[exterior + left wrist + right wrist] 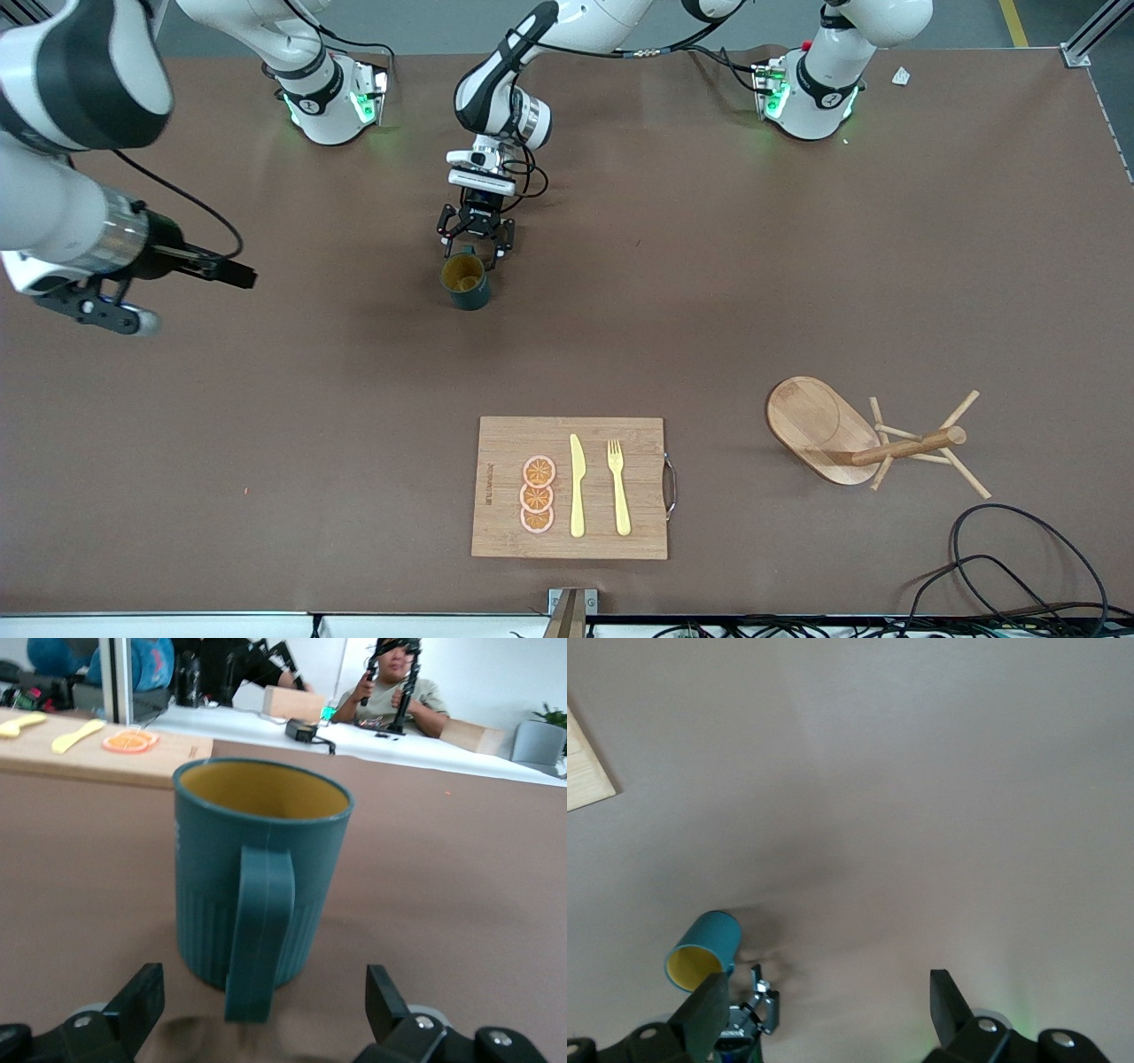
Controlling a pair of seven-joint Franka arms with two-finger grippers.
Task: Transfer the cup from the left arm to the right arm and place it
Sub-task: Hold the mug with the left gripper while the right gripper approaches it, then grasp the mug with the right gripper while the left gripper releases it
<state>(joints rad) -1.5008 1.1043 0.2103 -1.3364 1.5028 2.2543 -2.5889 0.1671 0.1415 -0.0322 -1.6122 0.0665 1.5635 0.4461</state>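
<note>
Table (266, 425); cup (465, 281) between open left hand (477, 245) fingers

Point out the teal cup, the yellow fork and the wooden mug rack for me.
teal cup (467, 282): front view, on its side wall below the rim.
yellow fork (618, 489): front view, on the middle of its handle.
wooden mug rack (819, 428): front view, on its oval base.

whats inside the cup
Nothing shows inside the cup: only its ochre wall and floor, seen from the front view. In the left wrist view the rim hides the bottom.
</note>
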